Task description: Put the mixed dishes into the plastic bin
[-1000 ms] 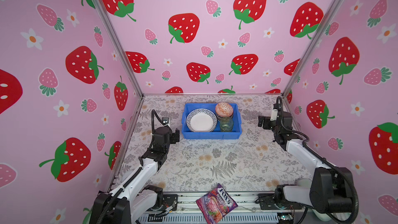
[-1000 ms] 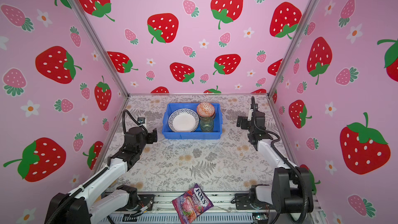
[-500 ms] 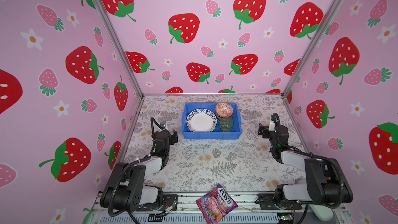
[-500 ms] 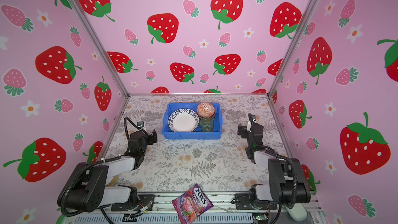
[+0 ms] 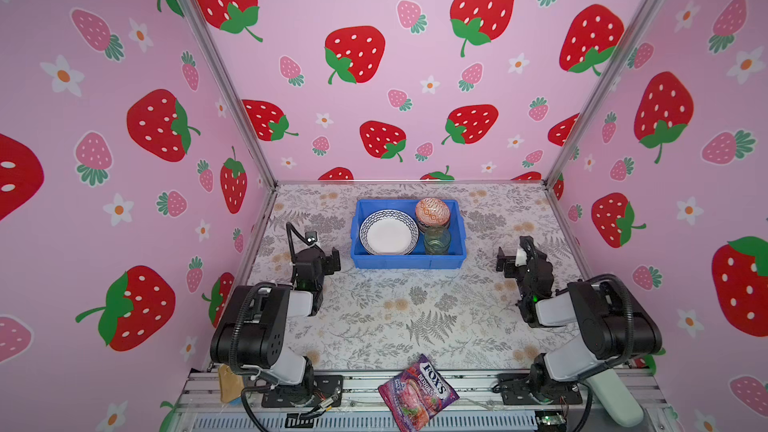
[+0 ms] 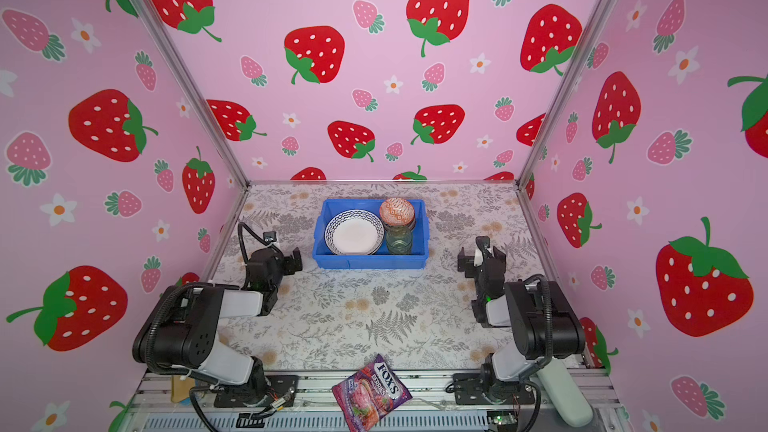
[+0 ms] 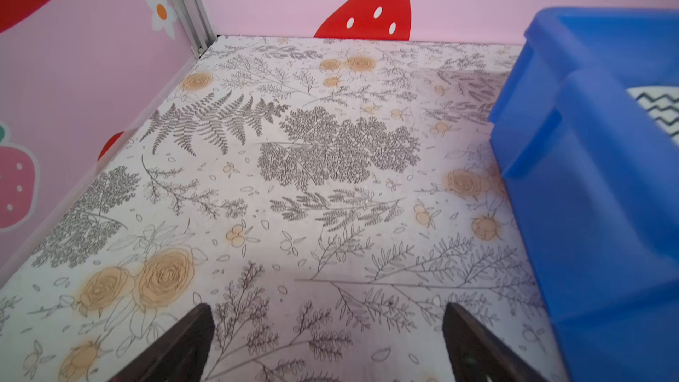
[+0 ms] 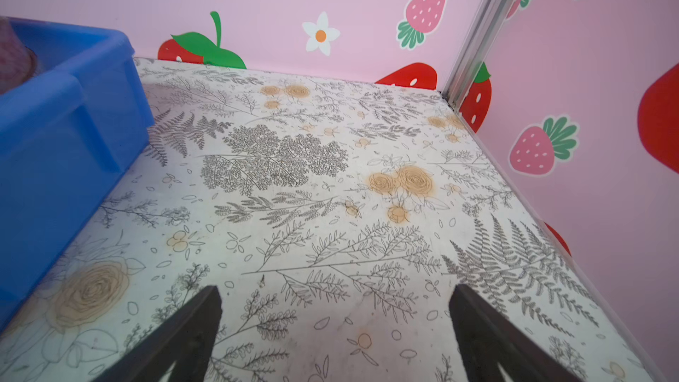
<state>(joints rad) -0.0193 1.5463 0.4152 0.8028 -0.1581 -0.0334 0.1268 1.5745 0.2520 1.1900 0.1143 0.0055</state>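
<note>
Both top views: plate [image 5: 388,234] in bin [image 5: 407,262]

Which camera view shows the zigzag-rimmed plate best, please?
Both top views: the zigzag-rimmed plate lies whole in view inside the blue bin. The left wrist view catches only a sliver of its rim over the bin wall; the right wrist view shows none of it.

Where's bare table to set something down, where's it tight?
Biggest free patch: table between the front wall of the blue bin and the candy bag. Smaller strips flank the bin, ahead of the left gripper and right gripper. Crowded: inside the bin, with plate, orange bowl and glass.
</note>
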